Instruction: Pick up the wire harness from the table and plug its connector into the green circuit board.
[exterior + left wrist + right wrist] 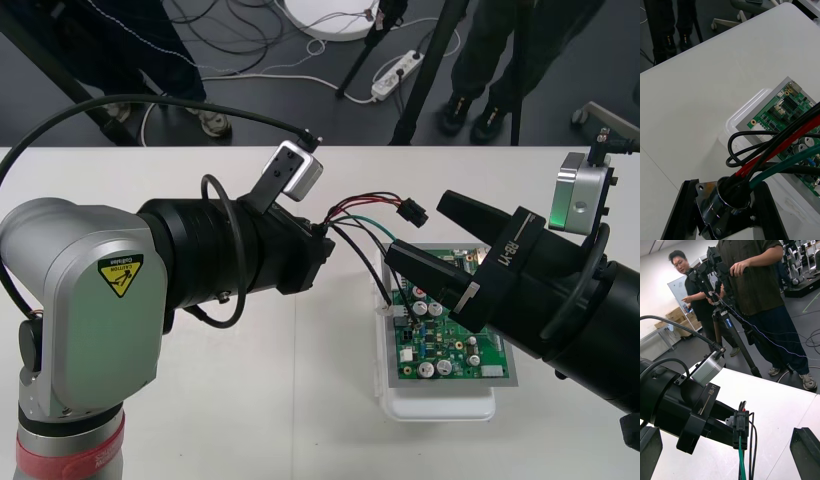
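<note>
1. Harness [365, 212]: hangs in the air above the table [250, 400], stretched from the left claw toward the right claw, just past the far left corner of the green board [445, 335].
2. Left claw [322, 245]: comes in from the left and pinches the round metal socket [730, 198] at one end of the harness. In the left wrist view, presses black fingers [765, 213] against both sides of the socket, flange showing between them.
3. Wires [790, 142]: leave the socket in red, black and green and run toward the board side. One thin black strand makes a loose loop close to the socket.
4. Plug [410, 213]: small and black, at the other end of the wires. Floats off the table, not seated in the board.
5. Right claw [415, 224]: reaches in from the right above the board, spread wide. Holds nothing. In the right wrist view, keeps its fingers [805, 450] far apart, with the plug between them and touching neither.
6. Green board: lies flat on a white base [440, 405] on the table, partly under the right claw.
7. Left claw again, from the right wrist view: sits near and central, small camera on top, plug just beside its tips.
</note>
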`<state>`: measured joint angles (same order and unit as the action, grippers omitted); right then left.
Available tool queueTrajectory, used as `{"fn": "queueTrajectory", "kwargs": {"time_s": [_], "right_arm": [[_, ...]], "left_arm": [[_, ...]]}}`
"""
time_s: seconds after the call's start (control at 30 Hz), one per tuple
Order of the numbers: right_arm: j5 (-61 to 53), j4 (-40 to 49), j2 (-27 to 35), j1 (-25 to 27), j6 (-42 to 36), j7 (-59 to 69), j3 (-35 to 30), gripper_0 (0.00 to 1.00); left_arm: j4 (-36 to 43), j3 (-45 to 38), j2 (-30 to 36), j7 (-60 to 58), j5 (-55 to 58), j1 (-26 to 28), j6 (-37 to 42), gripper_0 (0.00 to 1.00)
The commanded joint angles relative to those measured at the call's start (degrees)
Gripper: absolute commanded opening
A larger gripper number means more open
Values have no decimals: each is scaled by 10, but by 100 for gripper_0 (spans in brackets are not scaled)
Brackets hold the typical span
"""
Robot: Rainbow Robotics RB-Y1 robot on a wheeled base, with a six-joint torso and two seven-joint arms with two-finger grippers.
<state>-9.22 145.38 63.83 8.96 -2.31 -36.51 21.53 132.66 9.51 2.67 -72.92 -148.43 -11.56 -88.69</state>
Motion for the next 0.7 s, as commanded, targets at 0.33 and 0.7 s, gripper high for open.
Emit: {"fn": "queueTrajectory", "kwargs": {"time_s": [0.33,0.7], "right_arm": [[24,23,-21,7,-19,14,-18,100],[27,23,-27,2,-32,14,-18,100]], "left_arm": [[8,15,-21,-1,-7,-18,-13,0],[8,16,-26,-2,-6,-18,-13,0]]}}
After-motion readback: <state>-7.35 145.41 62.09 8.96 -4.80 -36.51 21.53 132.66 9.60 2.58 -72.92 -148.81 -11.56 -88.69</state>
